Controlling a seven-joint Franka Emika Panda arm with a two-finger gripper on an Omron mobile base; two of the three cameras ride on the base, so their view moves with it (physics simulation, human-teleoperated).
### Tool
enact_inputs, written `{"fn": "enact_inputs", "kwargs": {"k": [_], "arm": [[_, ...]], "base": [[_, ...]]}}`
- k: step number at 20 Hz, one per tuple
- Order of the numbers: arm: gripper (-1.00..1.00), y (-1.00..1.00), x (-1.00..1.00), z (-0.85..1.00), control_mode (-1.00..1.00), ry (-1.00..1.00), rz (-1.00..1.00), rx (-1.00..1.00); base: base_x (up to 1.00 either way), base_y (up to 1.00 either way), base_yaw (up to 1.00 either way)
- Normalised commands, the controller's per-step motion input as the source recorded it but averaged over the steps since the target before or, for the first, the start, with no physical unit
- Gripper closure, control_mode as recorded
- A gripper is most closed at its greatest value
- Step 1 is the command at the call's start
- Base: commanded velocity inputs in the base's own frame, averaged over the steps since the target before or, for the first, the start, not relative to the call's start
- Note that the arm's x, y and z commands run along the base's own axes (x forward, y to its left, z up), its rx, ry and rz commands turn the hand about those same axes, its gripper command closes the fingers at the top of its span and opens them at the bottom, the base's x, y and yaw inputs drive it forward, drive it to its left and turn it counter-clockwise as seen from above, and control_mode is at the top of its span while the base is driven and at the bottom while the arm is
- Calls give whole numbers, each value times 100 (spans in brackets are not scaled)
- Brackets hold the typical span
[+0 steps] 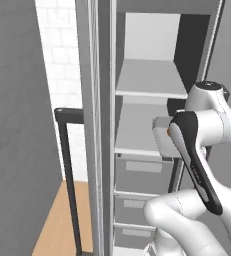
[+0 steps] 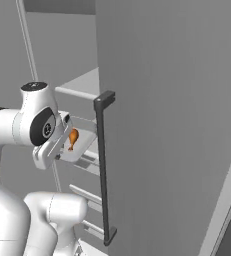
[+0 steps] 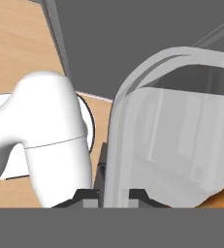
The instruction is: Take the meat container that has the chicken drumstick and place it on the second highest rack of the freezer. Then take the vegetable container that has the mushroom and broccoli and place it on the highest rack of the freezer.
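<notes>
My hand (image 3: pixel 111 193) is closed almost fully, its two tips pinched on the thin rim of the meat container (image 3: pixel 181 140), which rises away from me in the hand view as a pale grey tray with rounded corners. An orange-brown sliver at the lower right of that view is the chicken drumstick (image 2: pixel 73 138); the right base view shows it lying inside the tray, beside my wrist.

I judge the tray light and stiff, with a smooth, slippery wall. Holding it by one edge alone means the far end wants to sag and the loose drumstick can slide or roll if I tilt, so I should keep it level. The rim where I have it is the sensible place to hold; the flat sides offer nothing to pinch.

Outward from the tray, the freezer (image 1: pixel 147 80) stands open in front of me. In the left base view the container sits at the front edge of the lower of the two open shelves (image 1: pixel 137 127), above the grey drawer fronts (image 1: pixel 139 175). Whether it is resting on that shelf yet I cannot tell. The door's dark bar handle (image 2: pixel 103 170) stands just beside the tray.
</notes>
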Motion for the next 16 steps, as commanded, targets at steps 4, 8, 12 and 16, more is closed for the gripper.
{"fn": "enact_inputs", "kwargs": {"k": [4,8,12,16], "arm": [[100,0,0,0,100,0,0,0],[100,0,0,0,100,0,0,0],[100,0,0,0,100,0,0,0],[100,0,0,0,100,0,0,0]], "base": [[19,56,-17],[12,58,-6],[10,74,-1],[7,49,0]]}}
